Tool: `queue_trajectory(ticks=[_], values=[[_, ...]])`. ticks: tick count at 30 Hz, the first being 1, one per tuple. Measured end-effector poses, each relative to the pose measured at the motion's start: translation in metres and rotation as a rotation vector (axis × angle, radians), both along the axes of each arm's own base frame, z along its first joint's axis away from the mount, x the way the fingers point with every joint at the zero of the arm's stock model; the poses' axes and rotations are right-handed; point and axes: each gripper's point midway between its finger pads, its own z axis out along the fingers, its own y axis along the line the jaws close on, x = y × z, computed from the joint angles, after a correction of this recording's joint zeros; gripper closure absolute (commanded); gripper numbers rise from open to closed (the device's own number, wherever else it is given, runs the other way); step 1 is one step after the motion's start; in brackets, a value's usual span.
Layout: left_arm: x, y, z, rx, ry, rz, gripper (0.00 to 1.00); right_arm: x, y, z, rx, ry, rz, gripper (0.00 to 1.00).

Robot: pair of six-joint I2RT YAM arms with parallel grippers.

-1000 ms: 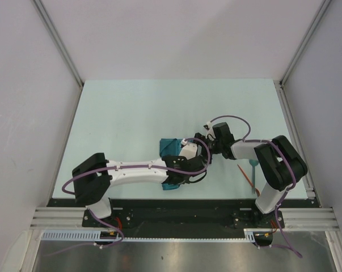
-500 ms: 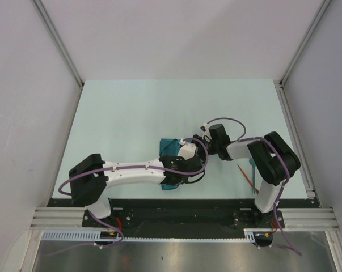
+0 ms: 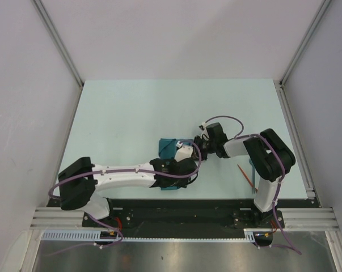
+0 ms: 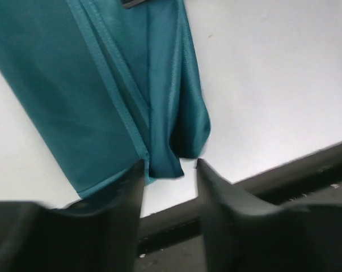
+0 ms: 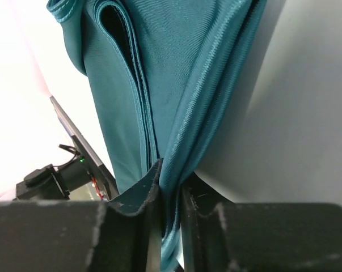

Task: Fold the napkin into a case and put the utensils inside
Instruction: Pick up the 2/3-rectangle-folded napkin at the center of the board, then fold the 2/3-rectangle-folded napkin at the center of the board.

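The teal napkin (image 3: 169, 147) lies folded in a long narrow strip mid-table, mostly under both arms; its near end (image 3: 169, 188) peeks out below the left arm. My left gripper (image 4: 169, 173) is open over that near end. A corner of the napkin (image 4: 165, 161) hangs loose between its fingers (image 4: 125, 195). My right gripper (image 5: 169, 184) is shut on the napkin's bunched side edge (image 5: 188, 141), and layered folds show beside it. A thin orange-red utensil (image 3: 245, 177) lies on the table at the right, by the right arm's base.
A teal-handled utensil (image 3: 253, 170) lies next to the orange one. The black rail (image 4: 284, 181) of the table's near edge runs right in front of the napkin's near end. Grey walls close in the table on the left, back and right.
My left gripper has opened and let go of the napkin's near end. My right gripper has moved left and shut on the napkin's side edge.
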Motion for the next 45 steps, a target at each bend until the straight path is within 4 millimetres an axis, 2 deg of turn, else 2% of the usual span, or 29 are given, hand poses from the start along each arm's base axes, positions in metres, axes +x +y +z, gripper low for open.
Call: queue_trajectory(ticks=[3, 6, 7, 8, 10, 11, 13, 16, 18, 22, 27, 33, 38, 45], values=[[-0.004, -0.004, 0.012, -0.068, 0.002, -0.035, 0.44, 0.002, 0.0, -0.001, -0.013, -0.013, 0.006, 0.86], [-0.001, -0.008, 0.034, -0.172, 0.009, -0.047, 0.57, 0.002, 0.001, -0.001, -0.03, -0.023, 0.015, 0.89], [0.004, -0.009, 0.045, -0.215, 0.006, -0.041, 0.69, 0.003, 0.001, -0.001, -0.037, -0.026, 0.018, 0.89], [0.011, -0.008, 0.053, -0.25, -0.003, -0.027, 0.74, 0.003, 0.001, -0.002, -0.042, -0.03, 0.021, 0.9], [0.038, -0.001, 0.074, -0.352, -0.018, 0.036, 0.87, 0.003, 0.002, -0.002, -0.054, -0.037, 0.025, 0.91], [0.052, 0.004, 0.08, -0.387, -0.027, 0.077, 0.9, 0.004, 0.002, -0.002, -0.057, -0.04, 0.028, 0.91], [0.092, 0.019, 0.088, -0.458, -0.051, 0.175, 0.98, 0.003, 0.003, -0.002, -0.064, -0.04, 0.03, 0.92], [0.138, 0.037, 0.075, -0.486, -0.054, 0.274, 1.0, 0.003, 0.003, -0.002, -0.078, -0.042, 0.032, 0.93], [0.157, 0.043, 0.052, -0.458, -0.021, 0.31, 1.0, 0.003, 0.003, -0.002, -0.089, -0.048, 0.036, 0.93], [0.172, 0.047, 0.004, -0.409, 0.062, 0.339, 1.0, 0.003, 0.003, -0.002, -0.11, -0.052, 0.038, 0.95], [0.182, 0.058, -0.027, -0.381, 0.111, 0.38, 1.0, 0.003, 0.004, -0.001, -0.138, -0.06, 0.047, 0.97], [0.196, 0.057, -0.042, -0.384, 0.125, 0.394, 1.0, 0.002, 0.005, 0.0, -0.196, -0.073, 0.055, 0.98], [0.204, 0.047, -0.042, -0.424, 0.116, 0.37, 1.0, 0.002, 0.006, 0.002, -0.277, -0.081, 0.06, 1.0], [0.206, 0.043, -0.042, -0.451, 0.106, 0.358, 1.0, 0.006, 0.032, 0.028, -0.369, -0.148, 0.073, 1.0]])
